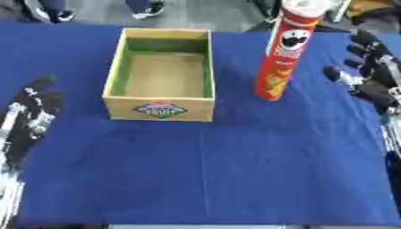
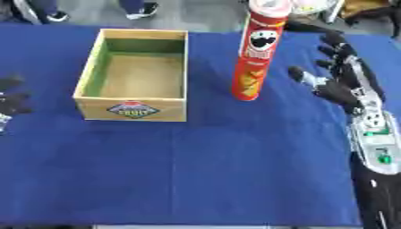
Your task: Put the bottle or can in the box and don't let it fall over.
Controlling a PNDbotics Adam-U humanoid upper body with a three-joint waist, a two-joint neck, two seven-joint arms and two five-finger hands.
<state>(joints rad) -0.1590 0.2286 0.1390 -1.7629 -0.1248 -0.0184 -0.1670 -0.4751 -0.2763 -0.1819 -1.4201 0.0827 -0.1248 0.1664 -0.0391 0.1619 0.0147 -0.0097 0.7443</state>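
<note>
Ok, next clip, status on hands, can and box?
Right hand open beside the Pringles can, not touching. Left hand idle, open, left edge. Can upright on the blue tablecloth, right of the empty wooden box. Nothing between.

can top cropped, box label blurred

There is one red can and one wooden box. Two robot hands show, left hand and right hand

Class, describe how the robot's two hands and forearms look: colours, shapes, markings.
The right hand has black, rounded fingers with silver joints; its forearm carries a silver-white panel with small green marks. The left hand is likewise black, with silver-white parts along the wrist and forearm.
</note>
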